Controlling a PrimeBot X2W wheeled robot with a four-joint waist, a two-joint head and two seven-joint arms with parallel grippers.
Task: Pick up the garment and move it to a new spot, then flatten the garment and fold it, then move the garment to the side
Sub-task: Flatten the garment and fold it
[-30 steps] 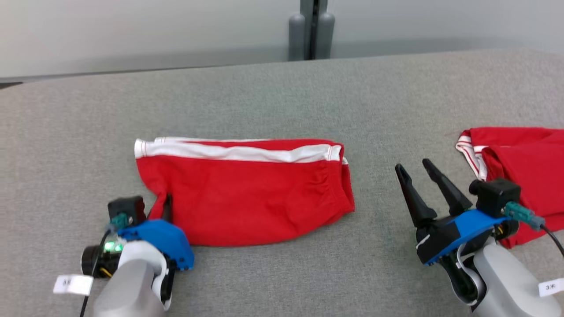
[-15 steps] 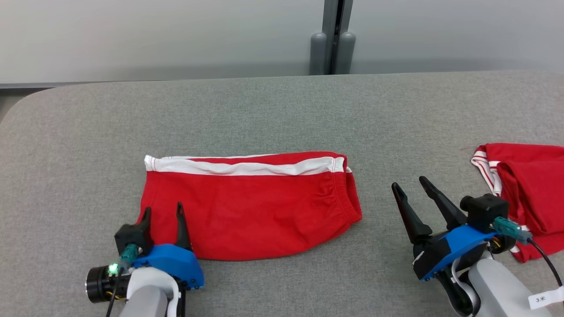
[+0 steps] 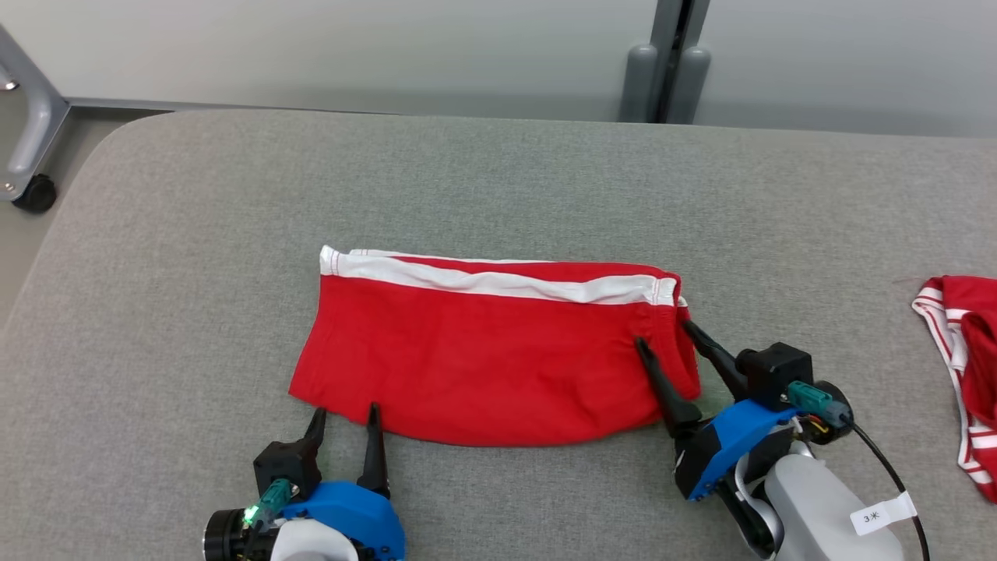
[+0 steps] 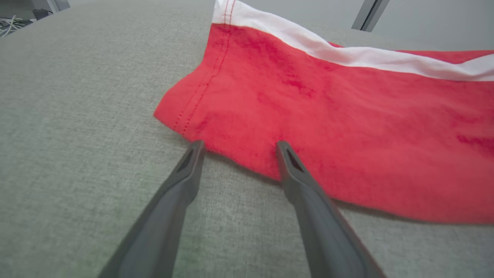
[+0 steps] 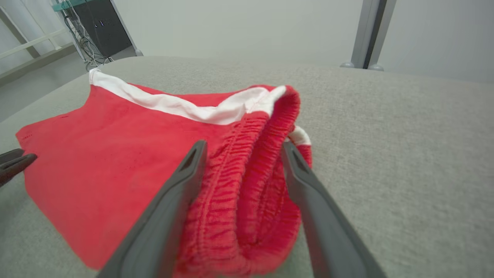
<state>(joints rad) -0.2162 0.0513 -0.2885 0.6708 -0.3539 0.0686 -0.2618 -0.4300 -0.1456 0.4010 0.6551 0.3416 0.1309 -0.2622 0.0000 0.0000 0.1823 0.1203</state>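
Observation:
The garment [image 3: 498,358], red shorts with a white side stripe, lies folded flat in the middle of the grey table [image 3: 498,179]. My left gripper [image 3: 347,411] is open just short of the garment's near left corner, fingertips at the hem and holding nothing. In the left wrist view the gripper [image 4: 239,144] points at the red cloth [image 4: 328,127]. My right gripper [image 3: 664,335] is open, and its two fingers straddle the gathered elastic waistband at the garment's right end. The right wrist view shows that gripper [image 5: 243,144] with the bunched waistband [image 5: 251,166] between its spread fingers.
A second red garment with white stripes [image 3: 966,374] lies at the table's right edge. A grey post [image 3: 666,70] stands behind the table. A wheeled frame leg [image 3: 27,140] is on the floor past the rounded far left corner.
The left gripper opened, let go of the garment's left corner and drew back. The right gripper moved left over the waistband end. The head camera turned left.

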